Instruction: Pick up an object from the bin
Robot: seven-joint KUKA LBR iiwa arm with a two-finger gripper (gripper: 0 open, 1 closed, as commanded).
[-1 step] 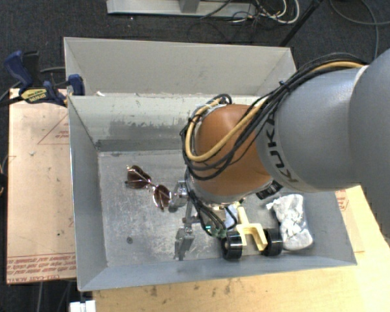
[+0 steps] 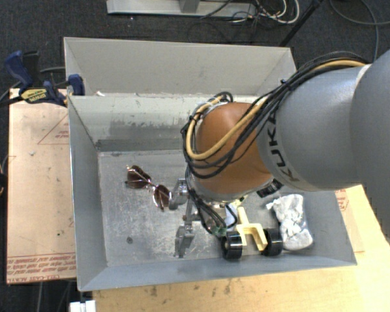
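My gripper (image 2: 182, 216) hangs under the orange wrist cover at the middle of the bin floor. It stands open, with one metal fingertip (image 2: 183, 238) near the front wall and the other by the sunglasses; bare floor lies between them. The brown-lensed sunglasses (image 2: 147, 185) lie just left of the gripper, their nearer lens touching or almost touching the upper finger. A cream and black plastic tool (image 2: 250, 237) lies to the right of the gripper by the front wall, partly hidden under the arm.
A crumpled white wad (image 2: 292, 221) lies at the bin's right front corner. The arm and its cables cover the right middle of the bin. Bare floor stretches along the left and back.
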